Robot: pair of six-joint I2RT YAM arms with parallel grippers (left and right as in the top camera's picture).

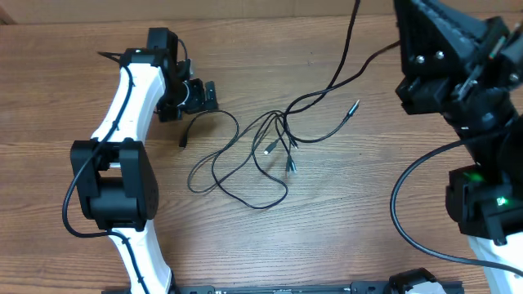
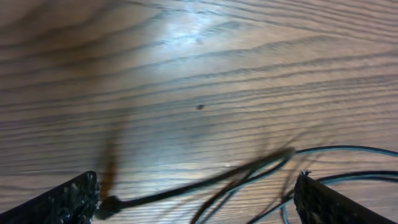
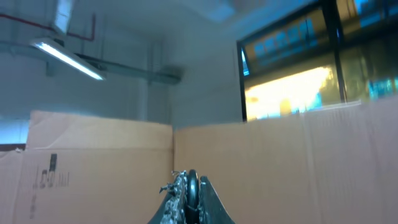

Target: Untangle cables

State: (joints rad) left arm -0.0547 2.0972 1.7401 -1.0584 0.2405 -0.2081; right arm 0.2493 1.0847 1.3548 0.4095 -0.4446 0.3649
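Several thin black cables [image 1: 260,149] lie loosely looped and crossed at the table's middle; one silvery plug [image 1: 353,107] points right. My left gripper [image 1: 206,96] is open, low over the table just left of the bunch. In the left wrist view [image 2: 196,202] a blurred cable [image 2: 211,182] with a dark plug end [image 2: 107,205] runs between the fingers. My right gripper [image 1: 413,37] is raised at the far right. In the right wrist view its jaws [image 3: 189,186] are shut on a black cable strand [image 3: 191,183]. Strands rise from the bunch toward it [image 1: 372,59].
The wooden table [image 1: 343,220] fills the overhead view. Thick black arm wires [image 1: 400,212] loop at the right. A cardboard wall [image 3: 280,168] stands beyond the right gripper. The left arm's white links [image 1: 122,106] lie along the left side.
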